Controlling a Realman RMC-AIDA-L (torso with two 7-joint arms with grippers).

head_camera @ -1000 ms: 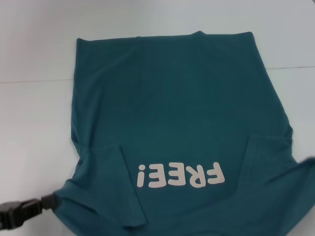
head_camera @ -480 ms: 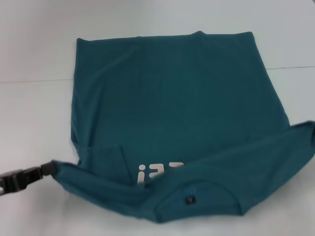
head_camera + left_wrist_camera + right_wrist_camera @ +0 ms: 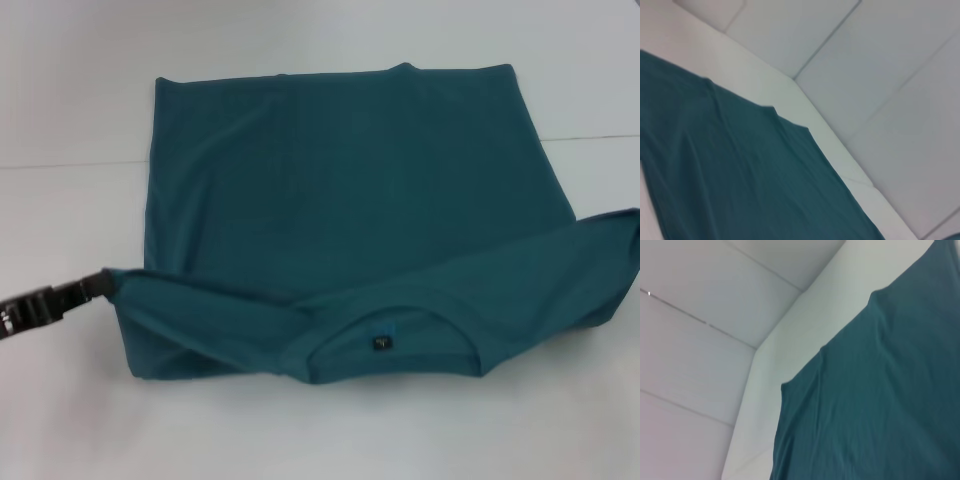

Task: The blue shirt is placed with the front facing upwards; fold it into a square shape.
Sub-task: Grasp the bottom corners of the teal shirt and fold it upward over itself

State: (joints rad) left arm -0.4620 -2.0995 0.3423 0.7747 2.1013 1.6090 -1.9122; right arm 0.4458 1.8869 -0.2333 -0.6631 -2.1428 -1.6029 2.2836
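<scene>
White worktop (image 3: pixel 70 420), plain, w/ a faint seam line running across at mid-height. Blue shirt (image 3: pixel 340 190) lies directly on it, spread over centre; far edge flat, near part w/ collar doubled back over the body. Bare worktop shows on all sides.

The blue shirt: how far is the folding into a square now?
Done: both sides of the blue shirt look folded in, leaving a rectangle. In hand: the left end effector grips one near corner and carries the collar end over the body; the collar label shows, the lettering is covered. The right end effector is out of view. Left: laying this fold flat and squaring the edges.
</scene>
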